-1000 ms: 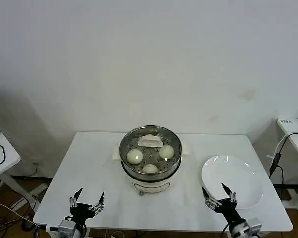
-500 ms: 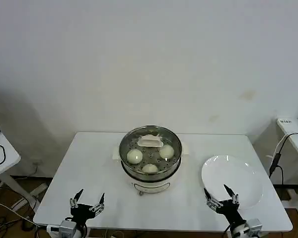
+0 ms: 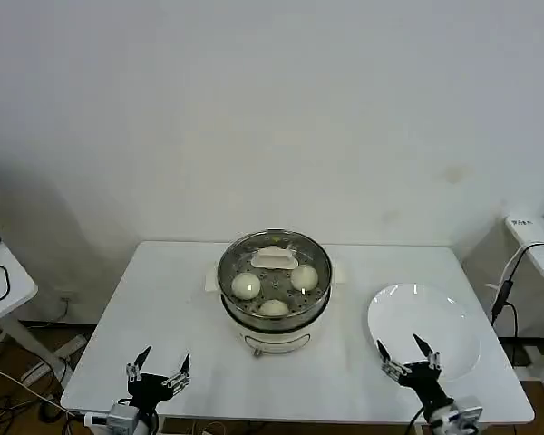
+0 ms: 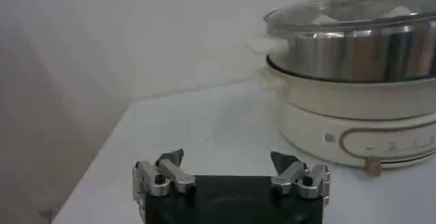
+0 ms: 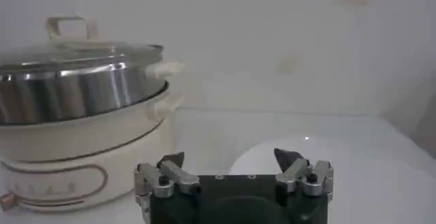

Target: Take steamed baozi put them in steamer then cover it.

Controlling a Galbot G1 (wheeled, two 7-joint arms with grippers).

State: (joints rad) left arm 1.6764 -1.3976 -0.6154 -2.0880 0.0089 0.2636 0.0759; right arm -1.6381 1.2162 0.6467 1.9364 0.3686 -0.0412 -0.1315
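The steel steamer (image 3: 274, 313) stands on its white base at the table's middle, with the glass cover (image 3: 274, 276) on top and its whitish handle (image 3: 276, 259) upright. Three cream baozi (image 3: 246, 286) show through the glass. The left wrist view has the steamer (image 4: 354, 48) under its cover (image 4: 354, 11) at the far side. In the right wrist view the steamer (image 5: 75, 92) is likewise covered. My left gripper (image 3: 158, 370) hangs open near the table's front left edge, empty. My right gripper (image 3: 408, 357) is open and empty at the front right, beside the plate.
An empty white plate (image 3: 423, 328) lies right of the steamer, also visible as the plate (image 5: 272, 161) beyond my right fingers. Side tables with cables stand off both ends of the white table (image 3: 163, 299). A white wall is behind.
My right gripper has moved slightly to the right in the head view. The left gripper and the covered steamer have not moved.
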